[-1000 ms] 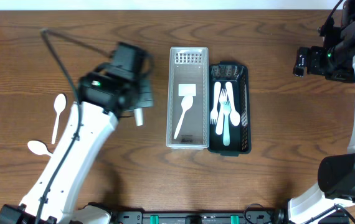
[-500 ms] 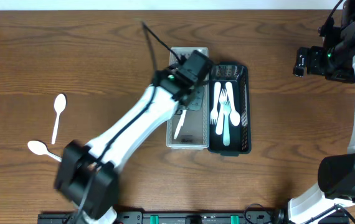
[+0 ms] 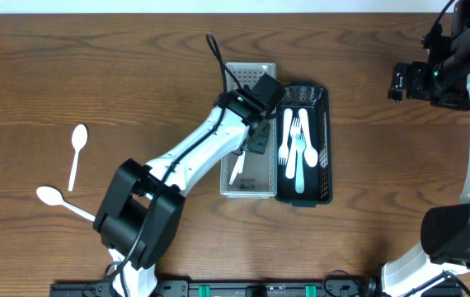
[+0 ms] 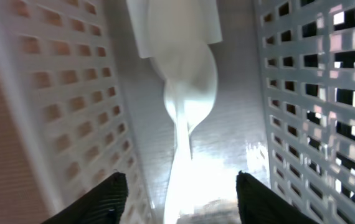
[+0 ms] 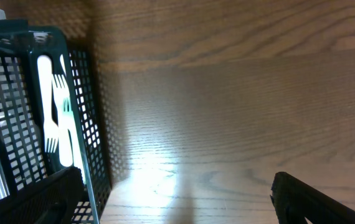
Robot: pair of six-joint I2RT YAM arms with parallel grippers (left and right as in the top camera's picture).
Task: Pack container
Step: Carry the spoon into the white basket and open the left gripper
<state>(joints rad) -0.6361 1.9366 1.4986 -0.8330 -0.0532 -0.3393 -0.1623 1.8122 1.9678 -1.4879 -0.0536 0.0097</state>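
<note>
Overhead: approx. halfway, at a guess. Done: forks in black basket; spoon lying in white basket under left gripper, jaws apart, nothing held. 2 loose spoons on table yet to pack. Far off, right gripper spread, empty.

1. The overhead view looks straight down from well above on the whole bench, with the white basket and the black basket side by side mid-frame.
2. The left wrist view sits very close inside the white basket, facing along its floor between the perforated walls.
3. The right wrist view looks down from higher up on the bench. It catches the black basket at its left edge, which the overhead view also shows.
</note>
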